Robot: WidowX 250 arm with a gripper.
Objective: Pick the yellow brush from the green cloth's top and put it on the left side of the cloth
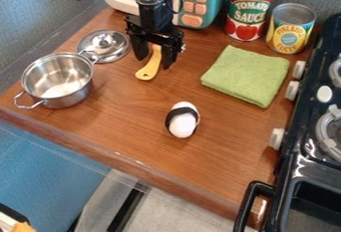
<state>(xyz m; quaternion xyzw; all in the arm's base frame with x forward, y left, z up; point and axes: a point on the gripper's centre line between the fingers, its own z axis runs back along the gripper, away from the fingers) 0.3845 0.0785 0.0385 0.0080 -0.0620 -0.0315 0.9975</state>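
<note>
yellow brush [149, 69] lies on the wooden counter [126, 126] left of the green cloth [248, 75], between the spread fingers of your claw [154, 62]; swing sideways before lifting clear, and a finger could knock it towards the pot lid [105, 46].

Gray walls [33, 17] rise behind and left of the brown wooden worktop [120, 121]; a black stove [303, 149] stands right, blue surface [40, 166] lower left.

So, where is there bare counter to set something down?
Bare wood: between the pot and the egg, and between the egg and the stove. Crowded: lid, gripper and yellow brush at upper left; cans, cloth and stove knobs at upper right.
</note>
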